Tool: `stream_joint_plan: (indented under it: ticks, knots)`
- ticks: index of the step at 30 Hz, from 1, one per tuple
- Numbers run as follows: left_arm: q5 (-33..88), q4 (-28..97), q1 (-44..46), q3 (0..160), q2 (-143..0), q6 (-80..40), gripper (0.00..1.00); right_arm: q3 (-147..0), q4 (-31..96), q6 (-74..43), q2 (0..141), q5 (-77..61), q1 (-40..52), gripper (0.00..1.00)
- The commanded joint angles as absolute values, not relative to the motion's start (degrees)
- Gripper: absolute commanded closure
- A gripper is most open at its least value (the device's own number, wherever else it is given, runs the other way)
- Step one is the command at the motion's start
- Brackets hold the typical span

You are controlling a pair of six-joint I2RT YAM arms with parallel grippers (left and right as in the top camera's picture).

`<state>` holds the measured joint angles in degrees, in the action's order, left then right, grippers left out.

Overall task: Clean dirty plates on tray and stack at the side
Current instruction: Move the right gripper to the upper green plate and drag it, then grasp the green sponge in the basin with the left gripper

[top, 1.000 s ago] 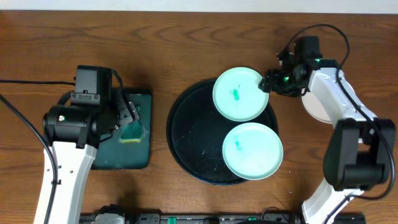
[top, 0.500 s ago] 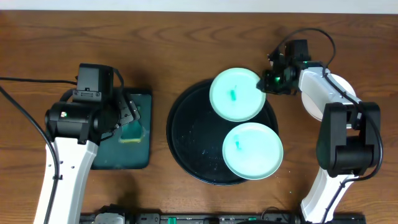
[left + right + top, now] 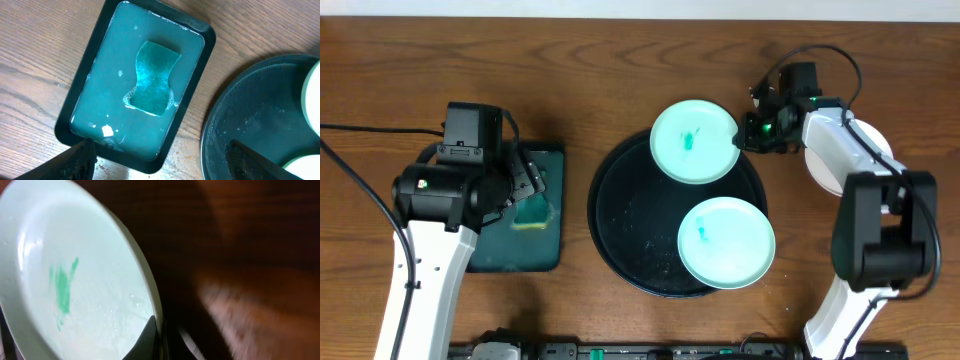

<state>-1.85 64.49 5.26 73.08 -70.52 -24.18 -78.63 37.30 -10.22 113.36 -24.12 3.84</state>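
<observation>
Your right gripper (image 3: pixel 744 138) was clamped on the right-hand rim of a mint plate (image 3: pixel 694 141) at the far side of the black tray (image 3: pixel 605 215). The plate jutted past the tray's far rim over the worktop (image 3: pixel 620 70). The right wrist view showed one dark finger (image 3: pixel 147 337) on each side of that rim, and you could not tell whether the plate was lifted or resting on the tray. A teal smear marked its centre, with small droplets near it. The second mint plate (image 3: pixel 726 242) lay on the tray's near right part, slightly overhanging the rim, smeared at centre too and apart from the held one. The tray's left half was bare and wet, the widest open room. A white plate (image 3: pixel 880 147) sat right of the tray, mostly hidden under your right arm. Left of the tray, your left gripper (image 3: pixel 160 149) hung with its fingers apart above the green tray (image 3: pixel 75 95), where a teal sponge (image 3: pixel 152 77) lay in sudsy water, a strip of worktop between the two trays.
</observation>
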Motion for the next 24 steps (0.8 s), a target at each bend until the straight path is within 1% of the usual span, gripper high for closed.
stream_joint_plan:
  ticks: [1, 8, 11, 17, 20, 24]
  knots:
    - [-2.13, 64.69, 5.21, 72.95, -70.74, -24.08, 0.17, -78.94, 39.27, -9.52, 107.55, -25.69, 6.9, 0.99]
    - [-2.15, 64.66, 5.21, 72.95, -70.74, -23.81, 0.17, -78.89, 41.5, -8.64, 111.55, -20.78, 15.16, 0.99]
    - [-2.2, 64.64, 5.21, 72.95, -70.89, -22.72, 0.17, -78.89, 40.82, -11.73, 114.08, -17.67, 17.45, 0.99]
    - [-2.24, 64.07, 5.21, 72.95, -74.11, -22.72, 0.18, -78.89, 39.66, -14.33, 118.98, -17.41, 17.98, 0.99]
    - [-2.17, 63.59, 5.21, 72.95, -78.02, -22.72, 0.26, -78.91, 39.62, -14.06, 119.33, -17.41, 18.0, 0.99]
    - [-2.2, 62.33, 5.19, 72.95, -84.38, -22.52, 0.28, -78.91, 39.72, -14.09, 118.89, -17.45, 18.04, 0.99]
